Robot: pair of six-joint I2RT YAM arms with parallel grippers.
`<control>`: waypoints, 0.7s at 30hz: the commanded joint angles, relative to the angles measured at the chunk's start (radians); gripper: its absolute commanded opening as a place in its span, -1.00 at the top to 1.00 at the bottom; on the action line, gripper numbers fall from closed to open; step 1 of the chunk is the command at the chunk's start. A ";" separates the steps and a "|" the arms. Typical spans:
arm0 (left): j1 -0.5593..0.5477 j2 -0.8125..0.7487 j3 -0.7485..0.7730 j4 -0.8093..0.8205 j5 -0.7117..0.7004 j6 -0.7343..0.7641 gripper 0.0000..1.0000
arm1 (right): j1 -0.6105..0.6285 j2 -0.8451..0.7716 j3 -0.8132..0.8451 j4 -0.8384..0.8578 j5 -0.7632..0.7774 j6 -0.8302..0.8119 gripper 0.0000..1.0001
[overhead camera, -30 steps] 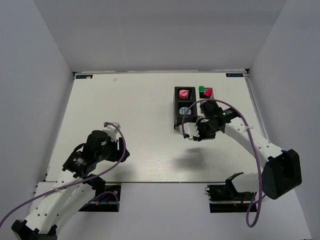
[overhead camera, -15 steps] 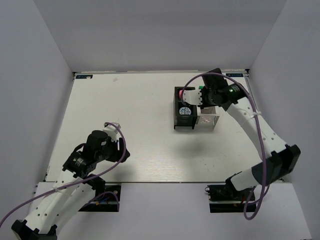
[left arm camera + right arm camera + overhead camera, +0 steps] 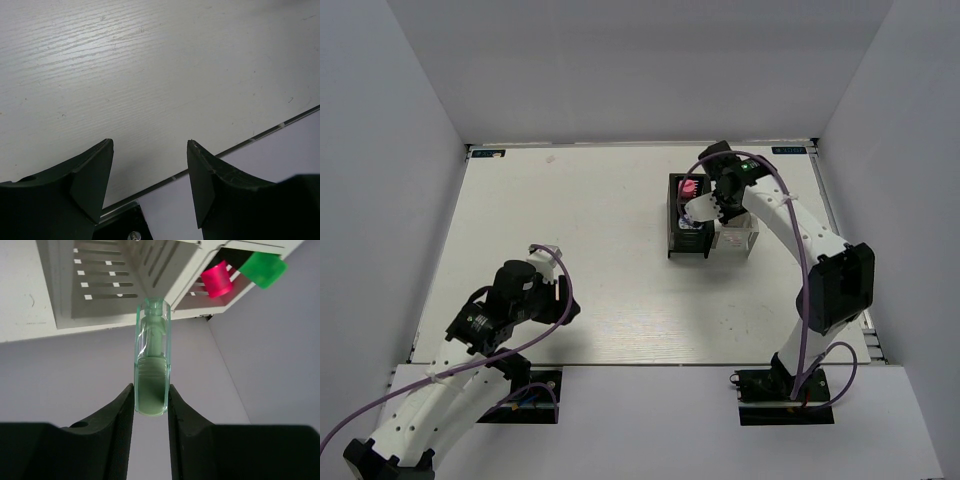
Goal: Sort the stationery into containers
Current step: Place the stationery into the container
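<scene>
1. Top external view:
   - the right arm reaches across to the organiser block (image 3: 672, 230) at the far right of the bench (image 3: 570, 220);
   - the right pincer (image 3: 701, 210) hangs over the block's white compartments, and what it carries is too small to make out from up here;
   - a pink item (image 3: 688, 187) shows in the far black compartment; the near black one is mostly covered by the hand's body;
   - a silver-white compartment (image 3: 738, 241) stands just to the right of the near black one;
   - the left pincer (image 3: 563, 300) sits low at the near left, well apart from the block, its jaws unreadable at this angle.
2. Left wrist view:
   - only here is the left pincer (image 3: 150, 175) plain to see: jaws wide, with bare bench between them;
   - the bench's near edge crosses the lower right corner.
3. Right wrist view:
   - only here does the grip show: the right pincer (image 3: 151, 395) is narrow, clamped on a translucent green capsule piece (image 3: 152, 355);
   - the piece juts lengthwise out of the fingers, its tip by a white slotted wall (image 3: 100, 285); touching or not, I cannot tell;
   - a pink cap (image 3: 216, 280) and a green cap (image 3: 262, 269) poke from a compartment at the upper right; what they sit on is hidden.
</scene>
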 commanded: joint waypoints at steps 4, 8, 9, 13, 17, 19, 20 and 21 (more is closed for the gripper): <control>0.008 0.004 -0.009 0.017 0.025 0.007 -0.44 | -0.001 0.015 -0.034 -0.078 0.063 -0.055 1.00; 0.012 0.004 -0.011 0.017 0.029 0.008 -0.44 | 0.000 0.034 -0.042 -0.078 0.020 -0.033 0.58; 0.014 0.004 -0.008 0.017 0.031 0.007 -0.44 | -0.001 0.039 -0.040 -0.078 0.010 -0.024 0.35; 0.015 -0.001 -0.012 0.015 0.031 0.005 -0.44 | 0.002 0.048 -0.010 -0.075 -0.009 0.022 -0.22; 0.017 0.002 -0.012 0.018 0.029 0.007 -0.44 | 0.002 0.031 0.019 -0.087 -0.040 0.045 -0.29; 0.021 0.005 -0.009 0.015 0.032 0.005 -0.44 | 0.003 0.010 0.027 -0.080 -0.044 0.063 -0.29; 0.020 0.005 -0.011 0.015 0.037 0.005 -0.44 | 0.005 0.001 0.041 -0.081 -0.046 0.071 -0.24; 0.024 0.005 -0.011 0.018 0.038 0.005 -0.44 | 0.002 -0.002 0.062 -0.095 -0.082 0.106 -0.19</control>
